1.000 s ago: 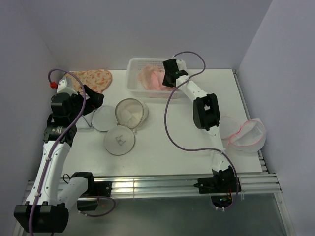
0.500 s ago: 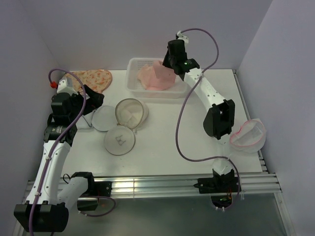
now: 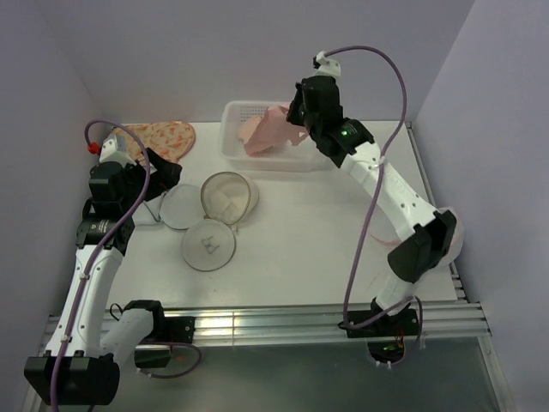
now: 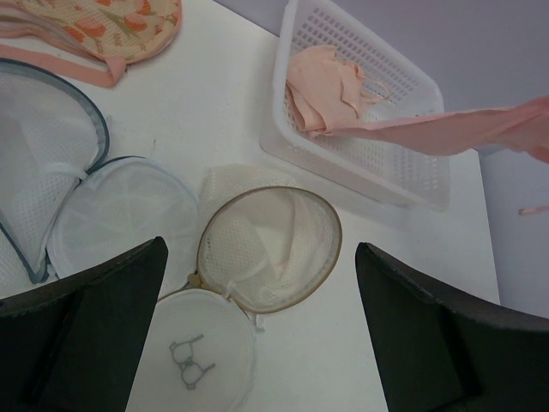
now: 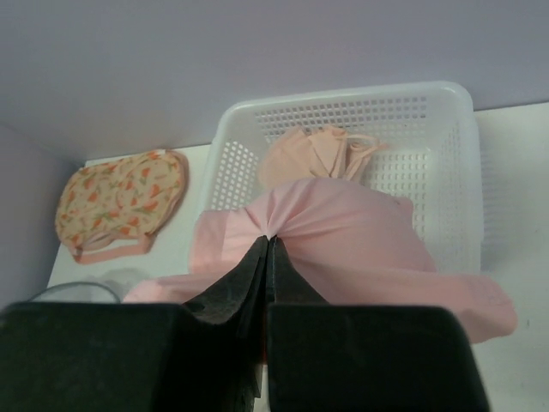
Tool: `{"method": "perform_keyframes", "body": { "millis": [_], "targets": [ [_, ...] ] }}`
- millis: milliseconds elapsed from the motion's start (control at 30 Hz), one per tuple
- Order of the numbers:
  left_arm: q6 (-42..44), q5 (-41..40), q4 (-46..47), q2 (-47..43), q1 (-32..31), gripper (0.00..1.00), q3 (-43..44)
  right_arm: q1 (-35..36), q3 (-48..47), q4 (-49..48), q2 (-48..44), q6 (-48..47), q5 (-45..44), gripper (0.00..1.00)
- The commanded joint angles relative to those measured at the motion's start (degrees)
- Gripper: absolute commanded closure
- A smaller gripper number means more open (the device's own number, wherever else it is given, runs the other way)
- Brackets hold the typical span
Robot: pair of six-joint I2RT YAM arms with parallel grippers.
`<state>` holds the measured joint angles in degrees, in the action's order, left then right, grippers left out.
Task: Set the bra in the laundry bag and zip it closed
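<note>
A pink bra hangs above the white basket, and my right gripper is shut on a pinch of its fabric. In the right wrist view the cloth bunches at the closed tips of the right gripper. The laundry bag lies open mid-table with its tan rim up; its lid with the black drawing is folded toward me. My left gripper hovers open at the left, holding nothing. From the left wrist I see the bag, the lid and the stretched bra.
A peach garment stays in the basket. A floral pouch lies at the back left. Grey-rimmed mesh bags lie beside the laundry bag, under the left gripper. Walls close the back and both sides.
The right gripper has risen out of the basket with the bra, and that arm's elbow has swung out to the right. The left arm has not moved.
</note>
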<state>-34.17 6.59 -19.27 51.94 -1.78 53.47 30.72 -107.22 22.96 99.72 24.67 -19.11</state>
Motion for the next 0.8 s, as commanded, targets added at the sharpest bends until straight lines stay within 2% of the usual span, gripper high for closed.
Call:
{"method": "perform_keyframes", "body": {
  "millis": [0,167,433,633,767],
  "targets": [
    [-0.3,1.4,2.5,-1.2,0.3,0.01,0.1,2.9,3.8,-4.8,-9.4,-2.2,-4.5,1.0],
    [-0.2,1.8,2.7,-1.7,0.3,0.01,0.2,6.5,9.1,-5.0,-17.1,-2.9,-5.8,1.0],
    [-0.3,2.5,2.8,-1.8,0.3,0.01,0.2,8.3,19.6,-2.7,-28.4,-1.7,0.8,1.0],
    [-0.5,4.0,3.5,-1.1,0.3,0.01,0.0,11.2,37.0,-4.0,-36.7,1.1,5.7,1.0],
    [-0.9,5.6,4.1,-0.2,0.0,0.02,-0.3,15.3,50.5,-4.3,-42.2,6.5,5.5,1.0]
  ]
}}
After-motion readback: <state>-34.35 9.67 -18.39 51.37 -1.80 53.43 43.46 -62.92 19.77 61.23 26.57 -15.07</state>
